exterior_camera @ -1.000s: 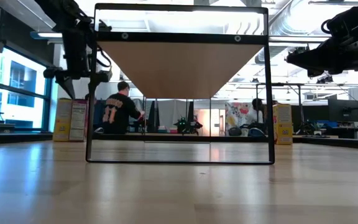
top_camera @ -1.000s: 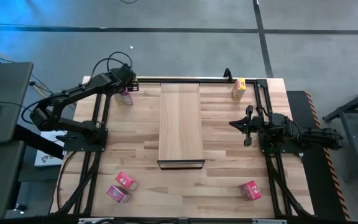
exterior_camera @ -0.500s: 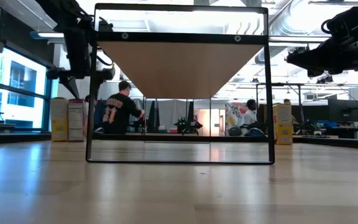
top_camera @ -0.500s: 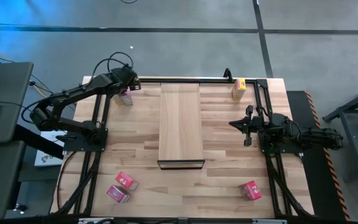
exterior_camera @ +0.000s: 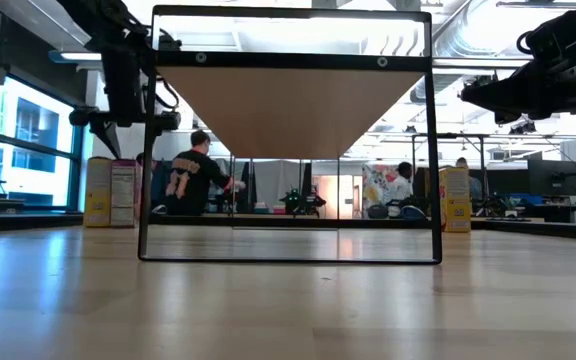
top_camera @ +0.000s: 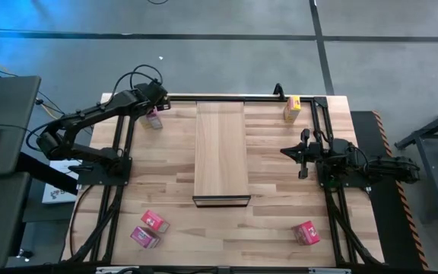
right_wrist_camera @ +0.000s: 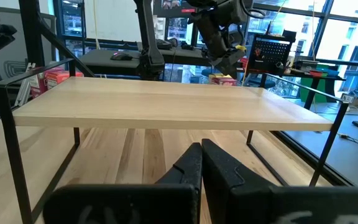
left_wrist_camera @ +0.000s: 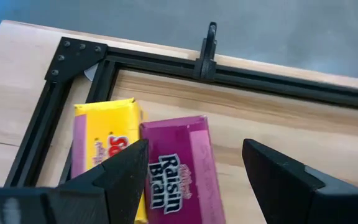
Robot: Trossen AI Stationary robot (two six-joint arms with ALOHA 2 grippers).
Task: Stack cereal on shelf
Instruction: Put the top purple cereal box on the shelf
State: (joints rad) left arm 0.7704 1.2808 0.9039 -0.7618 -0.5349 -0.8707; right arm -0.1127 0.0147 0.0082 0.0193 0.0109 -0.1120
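Note:
The shelf (top_camera: 220, 148) is a pale plank on a dark frame standing mid-table, also seen in the low view (exterior_camera: 293, 105) and the right wrist view (right_wrist_camera: 166, 102). A magenta cereal box (left_wrist_camera: 179, 168) and a yellow one (left_wrist_camera: 104, 143) stand side by side on the table in the far left corner (top_camera: 153, 119). My left gripper (left_wrist_camera: 194, 171) hangs open just above them (exterior_camera: 123, 125), with its fingers on either side of the magenta box. My right gripper (right_wrist_camera: 201, 155) is shut and waits right of the shelf (top_camera: 299, 152). A second yellow box (top_camera: 292, 108) stands far right. Three red-pink boxes (top_camera: 150, 228) (top_camera: 306, 232) lie near the front edge.
A black metal frame (left_wrist_camera: 229, 71) runs along the table's far edge and down both sides by the arm bases (top_camera: 120, 152). In the low view, people stand in the room behind the table (exterior_camera: 193, 180). Bare tabletop lies between the shelf and each arm.

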